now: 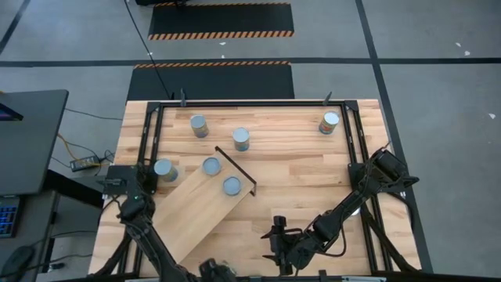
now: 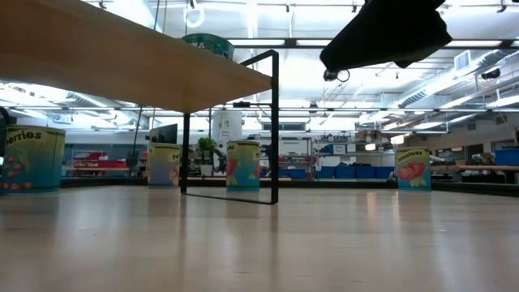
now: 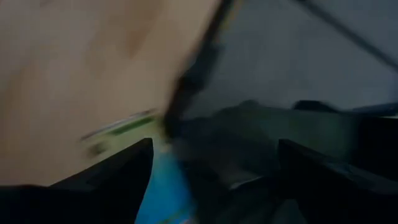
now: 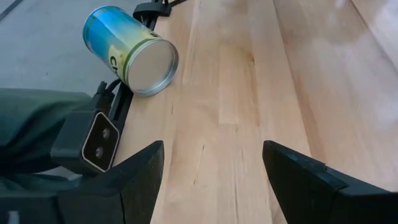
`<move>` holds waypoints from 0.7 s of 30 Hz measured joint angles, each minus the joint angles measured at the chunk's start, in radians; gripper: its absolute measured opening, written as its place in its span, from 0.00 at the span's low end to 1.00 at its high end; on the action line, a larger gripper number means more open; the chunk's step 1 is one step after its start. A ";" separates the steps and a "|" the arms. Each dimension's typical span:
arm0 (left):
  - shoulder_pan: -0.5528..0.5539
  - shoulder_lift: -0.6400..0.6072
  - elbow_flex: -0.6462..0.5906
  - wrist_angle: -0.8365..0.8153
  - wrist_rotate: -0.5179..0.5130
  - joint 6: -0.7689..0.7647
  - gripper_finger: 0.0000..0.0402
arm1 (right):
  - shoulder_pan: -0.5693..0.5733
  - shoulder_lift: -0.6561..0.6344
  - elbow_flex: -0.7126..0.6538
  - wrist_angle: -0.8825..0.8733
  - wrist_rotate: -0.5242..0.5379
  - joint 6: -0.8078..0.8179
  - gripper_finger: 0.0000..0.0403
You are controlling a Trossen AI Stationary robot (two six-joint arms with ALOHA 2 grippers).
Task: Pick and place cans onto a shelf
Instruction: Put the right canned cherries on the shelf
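The shelf (image 1: 196,207), a light board with a black frame, stands on black legs (image 2: 274,122) over the table's left half. Two cans (image 1: 211,165) (image 1: 231,186) stand on its far end. Several more cans stand upright on the table: one (image 1: 164,169) beside the shelf, two (image 1: 199,125) (image 1: 240,139) behind it and one (image 1: 329,122) at the far right. Another can (image 4: 134,50) lies on its side at the table's near edge. My left gripper (image 1: 213,270) (image 3: 214,174) is open there, with a blue can (image 3: 165,193) in its wrist view. My right gripper (image 4: 211,180) (image 1: 279,252) is open over bare wood. I cannot tell whether a finger of my left gripper touches the blue can.
A black frame (image 1: 356,141) runs round the tabletop. A small camera block (image 4: 93,142) sits at the near edge beside the lying can. A dark part of an arm (image 2: 385,32) hangs over the table's near right. Bare wood (image 1: 305,180) lies between the shelf and the right arm.
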State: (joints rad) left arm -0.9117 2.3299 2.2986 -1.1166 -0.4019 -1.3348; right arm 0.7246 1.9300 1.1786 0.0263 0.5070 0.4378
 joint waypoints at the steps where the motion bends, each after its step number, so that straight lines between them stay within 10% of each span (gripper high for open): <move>1: 0.003 0.000 0.000 -0.036 0.001 -0.021 0.87 | 0.000 0.000 0.000 0.000 0.000 -0.004 0.69; 21: 0.047 0.059 -0.002 -0.175 0.042 -0.057 0.87 | -0.008 0.000 0.000 0.009 0.000 -0.012 0.69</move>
State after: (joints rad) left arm -0.8643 2.3887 2.2967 -1.2913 -0.3598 -1.3914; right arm 0.7170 1.9297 1.1786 0.0356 0.5072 0.4255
